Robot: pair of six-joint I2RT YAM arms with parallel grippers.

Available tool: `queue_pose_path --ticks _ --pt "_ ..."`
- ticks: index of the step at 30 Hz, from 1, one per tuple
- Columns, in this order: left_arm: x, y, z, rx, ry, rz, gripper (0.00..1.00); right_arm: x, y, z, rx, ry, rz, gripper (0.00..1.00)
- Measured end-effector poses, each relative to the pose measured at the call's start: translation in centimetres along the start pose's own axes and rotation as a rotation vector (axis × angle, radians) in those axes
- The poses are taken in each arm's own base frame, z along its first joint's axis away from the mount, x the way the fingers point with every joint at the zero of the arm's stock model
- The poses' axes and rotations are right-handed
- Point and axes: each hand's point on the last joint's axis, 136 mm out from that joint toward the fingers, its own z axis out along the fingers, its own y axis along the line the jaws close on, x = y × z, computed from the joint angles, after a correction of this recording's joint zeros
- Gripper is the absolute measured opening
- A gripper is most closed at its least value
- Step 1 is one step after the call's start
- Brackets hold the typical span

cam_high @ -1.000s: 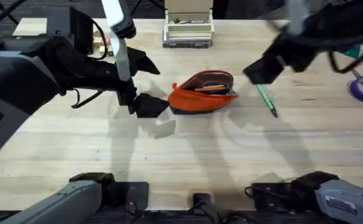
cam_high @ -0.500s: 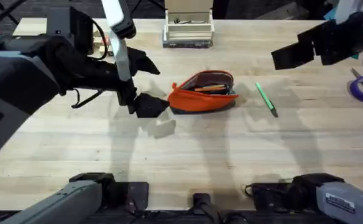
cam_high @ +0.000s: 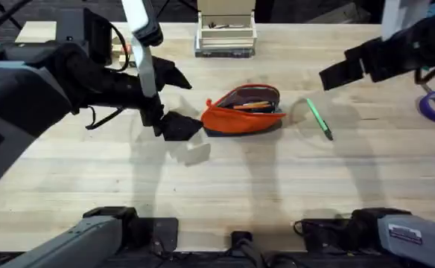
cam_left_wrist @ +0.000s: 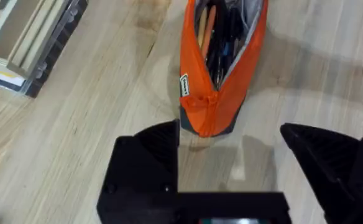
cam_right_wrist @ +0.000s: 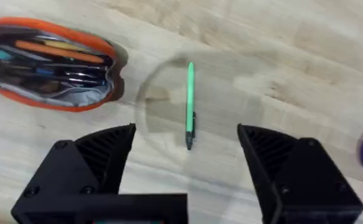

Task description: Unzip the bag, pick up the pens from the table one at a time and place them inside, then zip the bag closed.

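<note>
Bag (cam_high: pixel 243 109) lies unzipped mid-desk (cam_high: pixel 225 179), pens inside — one green pen (cam_high: pixel 319 119) just right of it. Left gripper (cam_left_wrist: pixel 231 162) straddles the bag's end, right gripper (cam_right_wrist: pixel 188 146) hangs above the green pen — both jaws wide, empty.

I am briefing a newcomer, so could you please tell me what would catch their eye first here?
The orange bag lies unzipped mid-table, with pens visible inside it. Just right of it, a bright green pen lies alone on the table, framed between the open right gripper fingers in the wrist view.
</note>
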Motion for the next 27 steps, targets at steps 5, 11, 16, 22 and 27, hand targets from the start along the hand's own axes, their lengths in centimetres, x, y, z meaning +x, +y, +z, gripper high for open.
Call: queue_pose_path --ticks 5,11,16,22,27 --pt "0.0 0.0 0.0 0.000 0.000 0.000 0.994 1.3 -0.6 3.4 -0.019 0.058 0.046 0.997" --pt "0.0 0.0 0.0 0.000 0.000 0.000 0.993 3.1 -1.3 7.7 -0.027 0.117 0.097 0.997" --pt "0.0 0.0 0.0 0.000 0.000 0.000 0.993 3.4 -1.4 9.9 -0.040 0.150 0.104 0.997" --pt "0.0 0.0 0.0 0.000 0.000 0.000 0.992 4.3 -1.3 12.5 -0.060 0.217 0.109 0.998" --pt "0.0 0.0 0.0 0.000 0.000 0.000 0.993 5.2 -1.1 14.4 -0.078 0.272 0.114 0.996"
